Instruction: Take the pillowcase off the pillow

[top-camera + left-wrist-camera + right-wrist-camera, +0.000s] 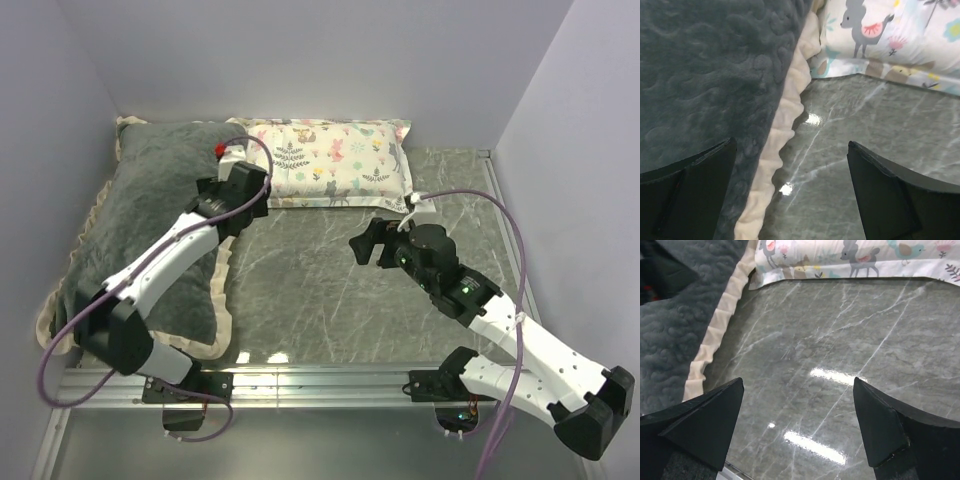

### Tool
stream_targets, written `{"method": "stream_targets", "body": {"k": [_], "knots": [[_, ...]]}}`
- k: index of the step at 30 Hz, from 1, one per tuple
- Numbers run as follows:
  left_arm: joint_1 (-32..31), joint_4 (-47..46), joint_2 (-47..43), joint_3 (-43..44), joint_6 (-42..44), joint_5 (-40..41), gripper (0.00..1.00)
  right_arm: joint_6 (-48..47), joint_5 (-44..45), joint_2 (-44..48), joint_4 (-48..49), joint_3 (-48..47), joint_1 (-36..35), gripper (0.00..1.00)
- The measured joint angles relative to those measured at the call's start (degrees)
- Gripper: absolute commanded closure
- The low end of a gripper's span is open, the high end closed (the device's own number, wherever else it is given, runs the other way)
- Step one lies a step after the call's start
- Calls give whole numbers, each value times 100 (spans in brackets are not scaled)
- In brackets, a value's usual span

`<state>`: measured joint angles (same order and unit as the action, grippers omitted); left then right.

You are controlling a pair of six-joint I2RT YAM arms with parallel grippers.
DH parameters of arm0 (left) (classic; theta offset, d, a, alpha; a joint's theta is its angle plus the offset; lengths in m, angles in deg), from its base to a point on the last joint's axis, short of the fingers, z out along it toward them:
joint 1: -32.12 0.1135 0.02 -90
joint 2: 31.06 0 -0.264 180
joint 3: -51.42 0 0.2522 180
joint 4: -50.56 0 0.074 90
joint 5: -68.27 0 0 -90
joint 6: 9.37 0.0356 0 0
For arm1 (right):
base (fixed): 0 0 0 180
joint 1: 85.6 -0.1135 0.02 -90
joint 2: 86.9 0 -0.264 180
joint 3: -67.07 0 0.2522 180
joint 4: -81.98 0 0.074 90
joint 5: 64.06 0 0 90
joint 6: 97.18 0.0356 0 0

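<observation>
At the near edge a metal rail [320, 378] is seen, with both arm bases bolted to it. The pillowcase [150, 240] is laid along the left side of the table [320, 290], from just beyond the rail to the far wall. Its dark grey plush face is turned up and embossed with a swirled pattern. It lies flat and looks empty. A cream frill [226, 290] is run round its edge. On the right the frill lies on the marbled top; on the left it is close against the left wall. To the right of the pillowcase a broad stretch of bare table is left open as far as the right wall. The right gripper [798, 381] is held above this stretch, jaws wide, nothing between them. Farther off, the left gripper [791, 145] is poised over the far part of the right-hand frill, jaws wide and empty. Against the far wall a print pillow [330, 160] is set, just beside the frill.
</observation>
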<state>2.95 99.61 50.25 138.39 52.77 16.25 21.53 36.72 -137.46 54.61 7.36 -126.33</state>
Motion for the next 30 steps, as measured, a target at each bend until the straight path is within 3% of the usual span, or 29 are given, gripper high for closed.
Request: {"method": "stream_targets", "body": {"k": [6,14,21,30], "knots": [[0,26,1073,232,234,138,1,0,-238,-125,153,0,0,4],[7,321,2610,682,448,1779,1,42,-498,-254,503,109,0,4],[157,592,3097,807,404,3008,1,44,-597,-251,621,216,0,4],[466,651,3467,1204,632,3383,1,85,-739,-240,793,321,0,4]]}}
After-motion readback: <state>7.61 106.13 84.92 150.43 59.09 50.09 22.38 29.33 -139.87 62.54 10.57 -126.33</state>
